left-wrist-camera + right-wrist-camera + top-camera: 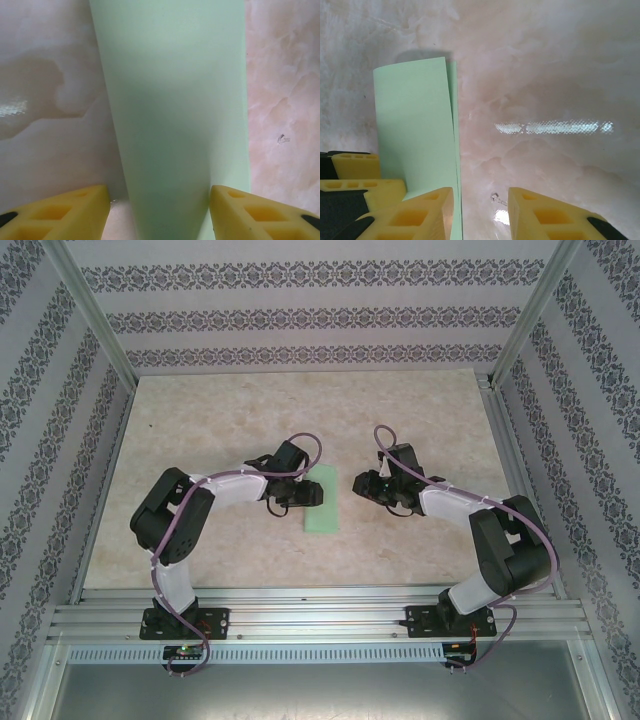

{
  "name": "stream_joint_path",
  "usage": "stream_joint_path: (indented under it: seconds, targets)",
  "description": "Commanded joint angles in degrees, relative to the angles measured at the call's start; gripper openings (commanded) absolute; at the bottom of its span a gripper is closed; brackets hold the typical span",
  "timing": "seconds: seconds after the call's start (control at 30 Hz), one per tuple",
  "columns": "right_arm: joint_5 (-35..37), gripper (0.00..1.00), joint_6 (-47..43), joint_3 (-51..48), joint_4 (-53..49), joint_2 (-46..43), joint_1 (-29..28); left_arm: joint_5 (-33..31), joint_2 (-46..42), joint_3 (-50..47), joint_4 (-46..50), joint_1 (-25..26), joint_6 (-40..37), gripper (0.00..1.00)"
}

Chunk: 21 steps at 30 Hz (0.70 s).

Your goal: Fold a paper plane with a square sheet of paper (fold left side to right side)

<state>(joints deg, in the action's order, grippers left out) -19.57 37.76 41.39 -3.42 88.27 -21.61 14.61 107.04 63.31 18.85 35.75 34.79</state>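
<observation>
The square sheet of paper (327, 504), pale mint green, lies on the table folded into a narrow strip, two layers with edges nearly matching (415, 130). My left gripper (303, 492) hovers low over the strip's left part, open, its yellow fingers either side of the paper (170, 115); the right fingertip (235, 205) meets the upper layer's edge. My right gripper (358, 483) stands open just right of the strip, its left finger (427, 210) over the paper's right edge and bare table between the fingers. The paper plane is not made yet.
The marble-patterned table (220, 420) is bounded by patterned walls and metal posts (90, 320). An aluminium rail (320, 612) carrying both arm bases runs along the near edge. The left gripper's yellow fingers (355, 167) show at the left of the right wrist view.
</observation>
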Motion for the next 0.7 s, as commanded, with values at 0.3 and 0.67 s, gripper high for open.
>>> stream_joint_path:
  seconds: [0.3,0.67]
  targets:
    - [-0.3,0.34,-0.2,-0.5,1.0,-0.9,0.0,-5.0,5.3,3.9,5.0,2.5,-2.9,0.59]
    - [-0.5,0.34,0.0,-0.4,1.2,-0.6,-0.7,-5.3,6.1,4.6,5.8,2.6,-3.8,0.58]
